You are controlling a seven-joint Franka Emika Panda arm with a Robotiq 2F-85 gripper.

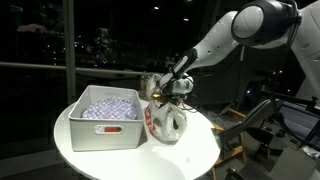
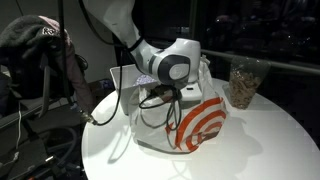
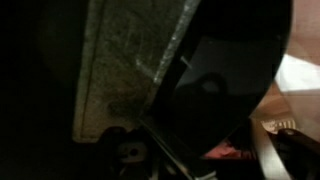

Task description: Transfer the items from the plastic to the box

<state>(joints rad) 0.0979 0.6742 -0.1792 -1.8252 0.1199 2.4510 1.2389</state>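
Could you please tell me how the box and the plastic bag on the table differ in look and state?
The box is stiff, grey and rectangular; the plastic bag is soft, crumpled and white with red rings. The box stands open, filled with pale items; the bag has the hand at its mouth. Both rest side by side on the round white table.

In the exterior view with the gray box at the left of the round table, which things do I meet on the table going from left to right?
In order: gray box → white plastic bag with red rings → right rim of the white table. The gripper overlaps the bag, so it is left out.
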